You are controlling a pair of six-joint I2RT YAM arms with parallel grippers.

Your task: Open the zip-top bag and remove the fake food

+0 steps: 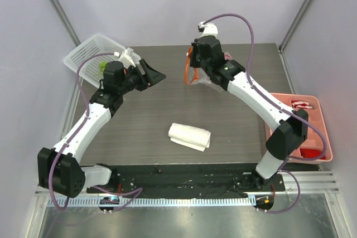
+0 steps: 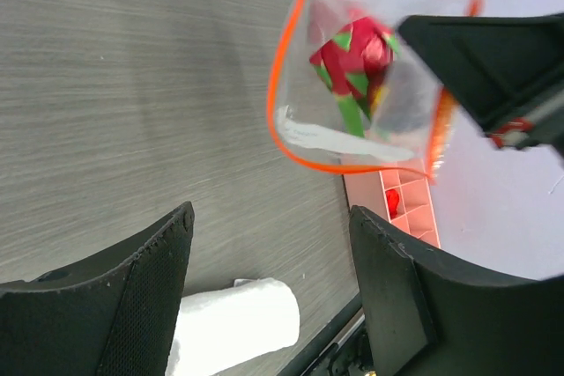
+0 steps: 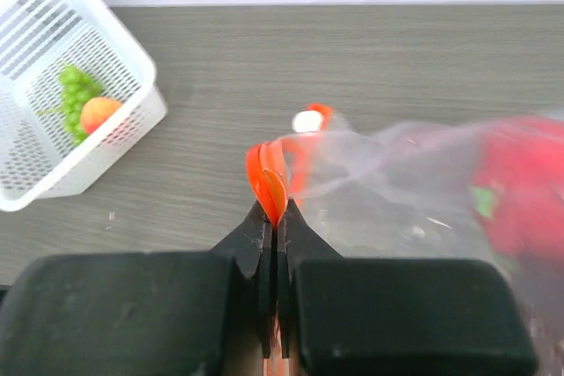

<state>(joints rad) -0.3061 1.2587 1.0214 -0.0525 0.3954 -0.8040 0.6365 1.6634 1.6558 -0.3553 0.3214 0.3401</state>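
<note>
Right pincer (image 3: 275, 226): jaws closed tight on the orange-red zipper strip of the zip-top bag (image 2: 304, 143).
Zip-top bag: held up over the far middle of the tabletop (image 1: 234, 132); the zipper strip curves in a loop facing the left arm.
Fake food in the bag: a red-pink dragon fruit (image 2: 352, 55) with green leaves.
Left pincer (image 2: 269, 226): spread wide, holding nothing, near the bag and apart from it.
Basket (image 1: 89, 54): white, at the far left corner, holding green grapes (image 3: 75, 90) and a small orange (image 3: 99, 114).
White cloth (image 1: 189, 136): folded, on the middle of the tabletop.
Pink tray (image 1: 284, 101): at the right edge.
</note>
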